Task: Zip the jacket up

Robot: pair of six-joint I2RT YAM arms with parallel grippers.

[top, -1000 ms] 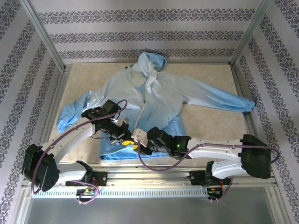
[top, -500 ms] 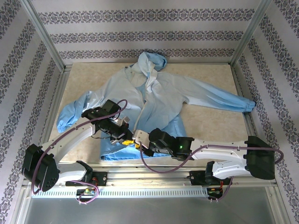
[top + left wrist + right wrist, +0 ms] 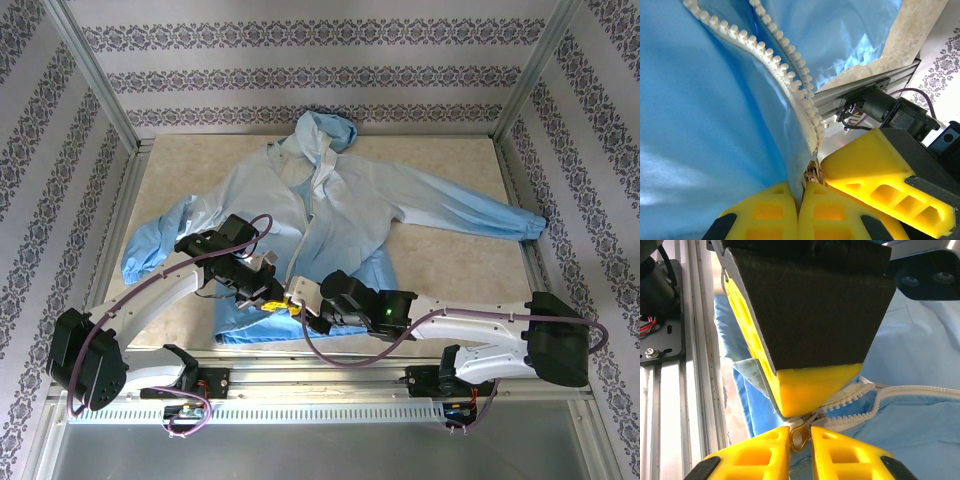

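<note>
Light-blue jacket (image 3: 340,200) spread flat on the beige table (image 3: 450,270), hood (image 3: 325,130) at twelve o'clock.
At its six-o'clock hem (image 3: 245,335) the left gripper (image 3: 801,197) pinches fabric beside the zipper (image 3: 790,85); the right gripper (image 3: 800,436), crowded against it, has its jaws part open around the zipper pull (image 3: 798,441).

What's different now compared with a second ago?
The right jaws shifted slightly toward the table's near edge and narrowed around the zipper pull. The left jaws stayed clamped on the jacket at its hem, and the jacket itself lay as before.
</note>
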